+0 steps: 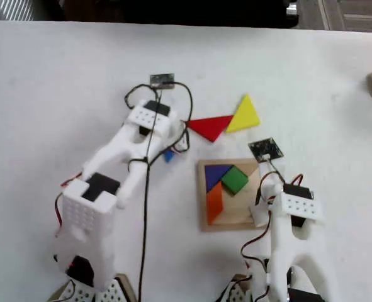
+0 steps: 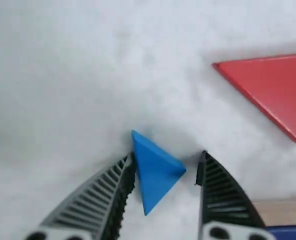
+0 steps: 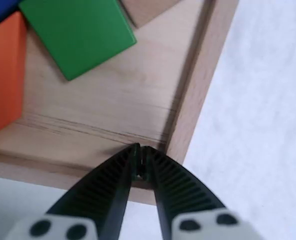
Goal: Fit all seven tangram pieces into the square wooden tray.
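Left arm (image 1: 88, 214) bulks largest, lower left of the high view, stretching up toward frame centre. Left gripper (image 2: 166, 155): fingers apart, straddling a small blue triangle (image 2: 155, 172) that lies on the white table (image 1: 60, 75). One finger touches the triangle's edge; the other stands just clear of it. In the high view the same triangle peeks out beside the arm, just left of centre.

Right arm (image 1: 286, 245) rises from the lower right. Right gripper (image 3: 140, 150): fingers pressed together, nothing between them, tips at an inner corner of the wooden tray (image 1: 201, 207).

Tray sits right of centre in the high view. Inside it, toward its left side: a dark blue piece (image 1: 214, 175), a green square (image 1: 235, 180) touching it, and an orange piece (image 1: 214, 202) just below both.

Outside, above the tray: a red triangle (image 1: 209, 127) and a yellow triangle (image 1: 244, 114), side by side and touching, flat on the table.
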Robot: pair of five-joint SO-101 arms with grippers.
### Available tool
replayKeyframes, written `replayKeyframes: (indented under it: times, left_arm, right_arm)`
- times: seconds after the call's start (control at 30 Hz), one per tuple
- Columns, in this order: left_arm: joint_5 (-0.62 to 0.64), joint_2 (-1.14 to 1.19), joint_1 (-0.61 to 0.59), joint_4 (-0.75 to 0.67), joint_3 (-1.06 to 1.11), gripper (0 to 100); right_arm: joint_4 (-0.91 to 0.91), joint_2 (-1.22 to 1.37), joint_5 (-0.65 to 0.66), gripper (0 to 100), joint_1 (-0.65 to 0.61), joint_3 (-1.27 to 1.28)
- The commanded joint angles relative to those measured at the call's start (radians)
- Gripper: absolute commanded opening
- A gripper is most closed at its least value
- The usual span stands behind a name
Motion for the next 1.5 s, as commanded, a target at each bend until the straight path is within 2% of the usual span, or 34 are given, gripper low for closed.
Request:
replayKeyframes:
  times: [0.0, 0.2, 0.47, 0.67, 0.83, 1.47]
  left_arm:
    - [0.005, 0.002, -0.008, 0.023, -0.037, 15]
    - [0.005, 0.001, -0.007, 0.048, -0.037, 19]
    - [-0.005, -0.061, 0.002, 0.074, -0.011, 20]
    - [-0.035, -0.208, 0.013, -0.066, 0.153, 20]
    - [-0.038, -0.219, -0.010, -0.167, 0.184, 20]
    - [-0.038, -0.219, -0.002, -0.180, 0.255, 20]
  right_arm:
    - [-0.019, -0.030, 0.014, 1.7, 0.004, -0.005]
    - [-0.021, -0.030, 0.014, 1.7, 0.004, -0.005]
    - [-0.022, -0.030, 0.014, 1.7, 0.004, -0.005]
    - [-0.022, -0.030, 0.014, 1.7, 0.004, -0.005]
    - [-0.021, -0.030, 0.014, 1.7, 0.007, -0.005]
    - [-0.021, -0.030, 0.014, 1.7, 0.008, -0.005]
